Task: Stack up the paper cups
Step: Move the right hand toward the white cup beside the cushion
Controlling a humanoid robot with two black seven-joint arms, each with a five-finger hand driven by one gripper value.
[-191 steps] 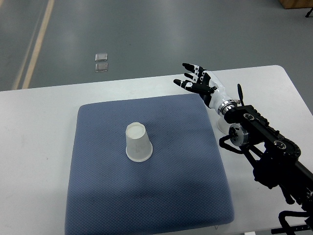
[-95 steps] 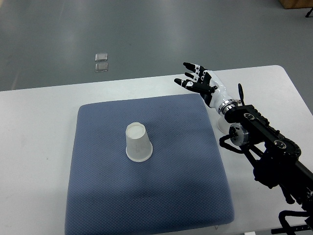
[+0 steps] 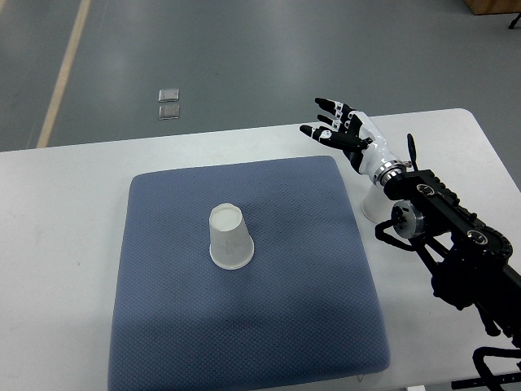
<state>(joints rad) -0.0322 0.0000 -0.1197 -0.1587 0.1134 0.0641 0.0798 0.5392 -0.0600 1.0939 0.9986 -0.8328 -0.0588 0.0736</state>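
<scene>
One white paper cup (image 3: 229, 237) stands upside down near the middle of the blue mat (image 3: 244, 326). A second white cup (image 3: 371, 204) sits on the table just off the mat's right edge, mostly hidden under my right forearm. My right hand (image 3: 335, 128) hovers above the mat's far right corner, fingers spread and holding nothing. It is well away from the middle cup. The left arm does not show.
The mat lies on a white table (image 3: 65, 244). The table's far edge (image 3: 163, 138) runs just behind the hand, with grey floor beyond. My black right arm (image 3: 456, 252) covers the table's right side.
My right hand has shifted a little to the right and away, and the forearm moved with it. The cups have not moved.
</scene>
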